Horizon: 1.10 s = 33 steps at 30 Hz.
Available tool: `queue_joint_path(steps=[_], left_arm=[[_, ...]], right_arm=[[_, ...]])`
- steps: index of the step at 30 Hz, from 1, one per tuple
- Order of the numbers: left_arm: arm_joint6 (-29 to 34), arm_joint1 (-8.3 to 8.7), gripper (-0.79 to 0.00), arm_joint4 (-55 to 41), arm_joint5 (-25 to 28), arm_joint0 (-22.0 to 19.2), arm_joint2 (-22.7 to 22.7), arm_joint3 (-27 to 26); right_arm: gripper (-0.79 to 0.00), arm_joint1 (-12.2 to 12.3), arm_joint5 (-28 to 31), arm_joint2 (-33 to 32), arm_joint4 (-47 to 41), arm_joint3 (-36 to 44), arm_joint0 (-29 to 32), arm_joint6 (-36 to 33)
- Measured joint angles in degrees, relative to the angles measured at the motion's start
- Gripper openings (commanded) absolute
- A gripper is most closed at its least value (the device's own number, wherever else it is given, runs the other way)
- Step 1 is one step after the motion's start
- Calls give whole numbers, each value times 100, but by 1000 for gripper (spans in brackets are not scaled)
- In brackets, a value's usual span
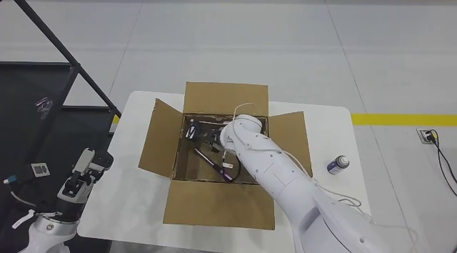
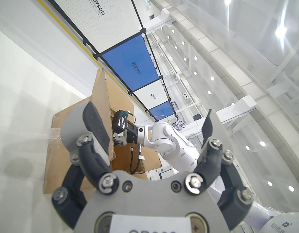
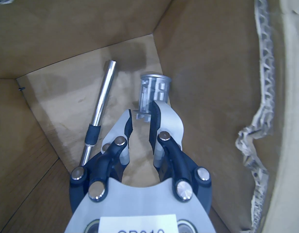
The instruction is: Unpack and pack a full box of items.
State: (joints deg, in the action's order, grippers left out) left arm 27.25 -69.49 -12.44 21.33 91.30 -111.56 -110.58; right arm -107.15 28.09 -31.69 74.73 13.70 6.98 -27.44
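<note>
An open cardboard box (image 1: 220, 204) stands mid-table with its flaps spread. My right gripper (image 3: 141, 111) is down inside it, open, its fingertips either side of the near end of a silver slotted cylinder (image 3: 155, 88) on the box floor; I cannot tell whether they touch it. A metal rod (image 3: 103, 98) with a black band lies beside the cylinder, and the rod (image 1: 213, 161) also shows from above. My left gripper (image 2: 152, 127) is open and holds nothing, off the table's left corner (image 1: 91, 161), facing the box flap (image 2: 101, 98).
A small spray can (image 1: 338, 164) stands on the white table (image 1: 143, 181) to the right of the box. A black frame post (image 1: 64, 60) and a dark mat lie to the left. The box walls (image 3: 212, 61) close in around the right gripper.
</note>
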Motion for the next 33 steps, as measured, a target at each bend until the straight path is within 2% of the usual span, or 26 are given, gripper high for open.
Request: queue_joint_path(steps=[5,9,16,21,23,25,29,33], left_arm=[[0,0,0,0,0,0,0,0],[0,0,0,0,0,0,0,0],[0,0,0,0,0,0,0,0],[0,0,0,0,0,0,0,0],[0,0,0,0,0,0,0,0],[0,0,0,0,0,0,0,0],[0,0,0,0,0,0,0,0],[0,0,0,0,0,0,0,0]], right_arm=[[-585,-37,-468,-27,5,5,19,-169],[-573,-64,-558,-48,-16,-4,50,-240],[-539,-87,-106,-96,-112,-118,20,-366],[-536,-73,539,-68,-44,-150,-16,-179],[-505,-66,607,-71,-30,-174,-35,-118],[-456,-63,468,-87,-29,-194,-46,-70],[-419,-78,263,-82,16,-138,-28,-27],[-440,-143,-193,-57,76,-55,23,-228]])
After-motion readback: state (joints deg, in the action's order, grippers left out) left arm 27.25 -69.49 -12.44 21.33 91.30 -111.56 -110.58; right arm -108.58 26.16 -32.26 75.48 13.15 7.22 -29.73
